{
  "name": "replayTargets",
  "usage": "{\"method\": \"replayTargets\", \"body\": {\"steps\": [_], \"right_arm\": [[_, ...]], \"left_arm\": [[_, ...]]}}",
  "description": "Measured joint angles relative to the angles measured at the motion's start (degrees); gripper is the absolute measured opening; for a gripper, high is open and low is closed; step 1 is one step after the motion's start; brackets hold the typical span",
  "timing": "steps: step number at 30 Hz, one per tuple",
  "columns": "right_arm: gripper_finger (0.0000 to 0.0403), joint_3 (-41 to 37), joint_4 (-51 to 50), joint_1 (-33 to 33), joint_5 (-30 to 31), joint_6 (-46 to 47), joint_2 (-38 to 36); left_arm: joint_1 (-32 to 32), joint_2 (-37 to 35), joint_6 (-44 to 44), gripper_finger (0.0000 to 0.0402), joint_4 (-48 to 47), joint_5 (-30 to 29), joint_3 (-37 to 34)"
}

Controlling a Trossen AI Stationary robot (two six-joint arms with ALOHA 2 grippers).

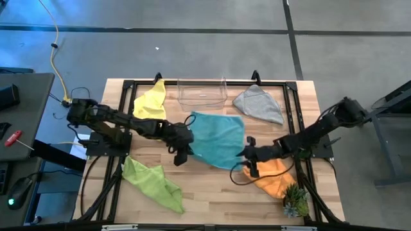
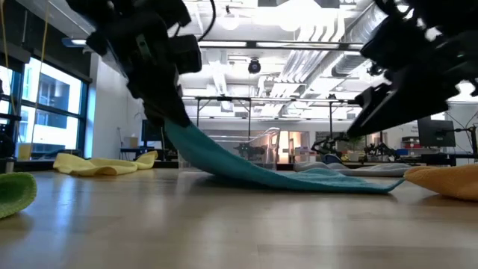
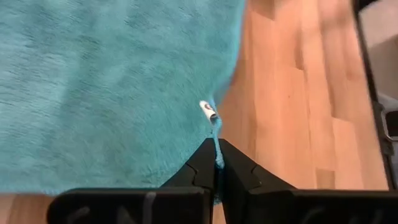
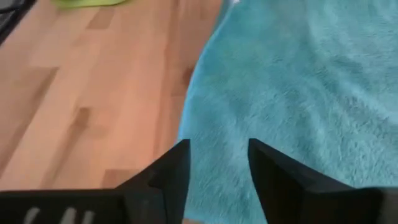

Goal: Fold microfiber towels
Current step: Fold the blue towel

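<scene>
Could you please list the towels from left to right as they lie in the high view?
Lime green towel → yellow towel → teal towel → grey towel; the orange towel overlaps the grey one's span, so I leave it out.

- The orange towel (image 1: pixel 275 178) lies half hidden under the right arm.
- In the low view, the lime green towel (image 2: pixel 15 193) is cut off at the picture's edge.
- The grey towel (image 2: pixel 388 169) is a blurred strip behind the teal towel (image 2: pixel 276 175).
</scene>
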Motion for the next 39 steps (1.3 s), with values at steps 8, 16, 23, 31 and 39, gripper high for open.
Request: {"method": "replayTargets", "body": {"steps": [8, 16, 23, 31, 39], "right_arm": [[0.0164, 7.5, -11.8, 4.2, 1.0, -3.9, 2.4], [0.0154, 15.8, -21.6, 6.6, 0.8, -7.6, 13.5], [0.0141, 21.7, -28.2, 6.5, 0.3, -10.4, 20.5], [0.0043, 23.5, -30.9, 6.6, 0.0, -10.2, 22.1], [0.0007, 23.2, -32.8, 7.1, 4.4, -6.8, 17.2]], "left_arm": [[-3.8, -1.0, -5.9, 0.0000, -2.1, -5.4, 0.0], [-6.8, -1.0, -7.4, 0.0000, -3.0, -8.6, 0.0], [-8.2, -1.0, -7.6, 0.0000, -3.5, -10.7, 0.0], [-10.4, -1.0, -7.6, 0.0000, -4.8, -12.9, 0.0], [-14.9, -2.0, -8.4, 0.0000, -7.7, -15.1, 0.0]]}}
